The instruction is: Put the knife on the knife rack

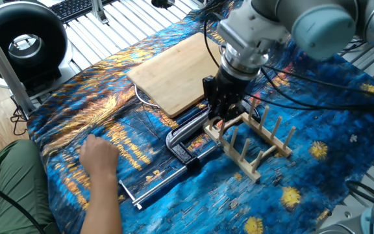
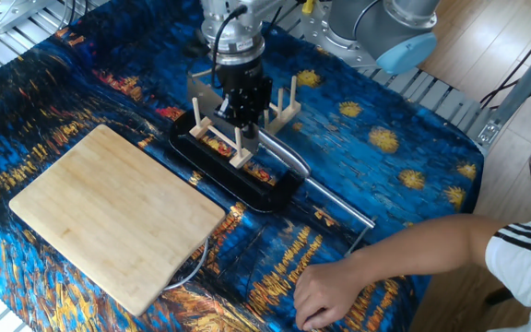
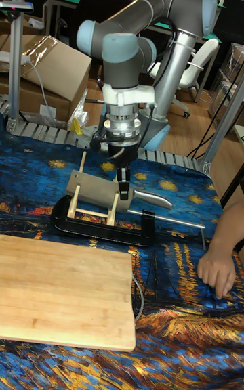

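— Where's the knife (image 3: 95,189)?

— Standing on edge between the rack's (image 3: 91,202) pegs, handle toward 3 o'clock, with the gripper (image 3: 123,190) clamped on it.

— Any labels or writing?

— None I can read. A person's hand (image 3: 217,272) rests at 4 o'clock.

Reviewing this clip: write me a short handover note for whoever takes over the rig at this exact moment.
Gripper: shut on the knife, low over the rack, gripping near where blade meets handle.
Knife: blade on edge between the knife rack's pegs at the end nearest the cutting board; silver handle sticks out toward the person's side.
Rack: on the cloth, with the black clamp lying right against it.
Person's hand: resting on the cloth near the table edge, away from the clamp.
Done: knife brought into the rack.
Left: open the gripper, lift clear, check the knife stays put.
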Controlling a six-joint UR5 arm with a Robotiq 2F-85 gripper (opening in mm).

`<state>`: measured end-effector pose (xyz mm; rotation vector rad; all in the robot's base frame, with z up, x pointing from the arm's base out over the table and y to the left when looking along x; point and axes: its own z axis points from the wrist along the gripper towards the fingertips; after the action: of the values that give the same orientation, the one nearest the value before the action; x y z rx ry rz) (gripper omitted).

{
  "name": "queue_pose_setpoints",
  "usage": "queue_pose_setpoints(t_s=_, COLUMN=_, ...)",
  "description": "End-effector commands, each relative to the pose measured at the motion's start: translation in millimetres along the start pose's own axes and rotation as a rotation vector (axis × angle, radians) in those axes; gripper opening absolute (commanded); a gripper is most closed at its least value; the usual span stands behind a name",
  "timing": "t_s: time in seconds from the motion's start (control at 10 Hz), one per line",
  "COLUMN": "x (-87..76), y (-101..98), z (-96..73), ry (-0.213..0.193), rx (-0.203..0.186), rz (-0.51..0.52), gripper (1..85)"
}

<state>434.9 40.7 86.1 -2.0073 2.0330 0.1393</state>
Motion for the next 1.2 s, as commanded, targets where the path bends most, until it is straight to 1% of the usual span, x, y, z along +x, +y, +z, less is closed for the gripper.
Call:
queue_pose_setpoints(t_s=0.0, x=3.3, y=4.1, z=14.7, ry=-0.014, rx=0.026, rz=0.005, gripper=1.0)
queue_pose_setpoints(t_s=0.1, x=7.0, y=5.1, z=15.7, ry=0.0, rx=0.026, rz=0.003, gripper=1.0)
queue_pose_setpoints(t_s=0.2, x=13.9, y=7.8, z=16.7, ry=0.029, rx=0.019, rz=0.002, gripper=1.0)
queue_pose_setpoints(t_s=0.3, x=28.1, y=-2.8, z=13.6, ry=0.081, rx=0.054, rz=-0.029, gripper=1.0)
queue_pose_setpoints(t_s=0.4, x=47.9, y=-7.4, z=5.0, ry=0.145, rx=0.048, rz=-0.075, gripper=1.3)
queue_pose_setpoints(t_s=0.5, x=54.2, y=-9.1, z=-7.9, ry=0.164, rx=0.039, rz=-0.09, gripper=13.7)
queue_pose_setpoints(t_s=0.6, x=55.4, y=-3.7, z=-28.6, ry=0.236, rx=0.042, rz=-0.061, gripper=14.0)
queue_pose_setpoints(t_s=0.7, x=53.4, y=-4.9, z=-41.4, ry=0.35, rx=0.053, rz=-0.083, gripper=17.7)
queue_pose_setpoints(t_s=0.8, x=49.6, y=-14.5, z=-39.3, ry=0.371, rx=0.065, rz=-0.098, gripper=40.7)
queue_pose_setpoints(t_s=0.9, x=50.9, y=-19.0, z=-34.9, ry=0.349, rx=0.062, rz=-0.101, gripper=46.3)
queue_pose_setpoints(t_s=1.0, x=57.1, y=-19.7, z=-37.5, ry=0.352, rx=0.052, rz=-0.109, gripper=53.0)
queue_pose_setpoints(t_s=1.1, x=61.7, y=-19.0, z=-41.9, ry=0.348, rx=0.039, rz=-0.117, gripper=54.0)
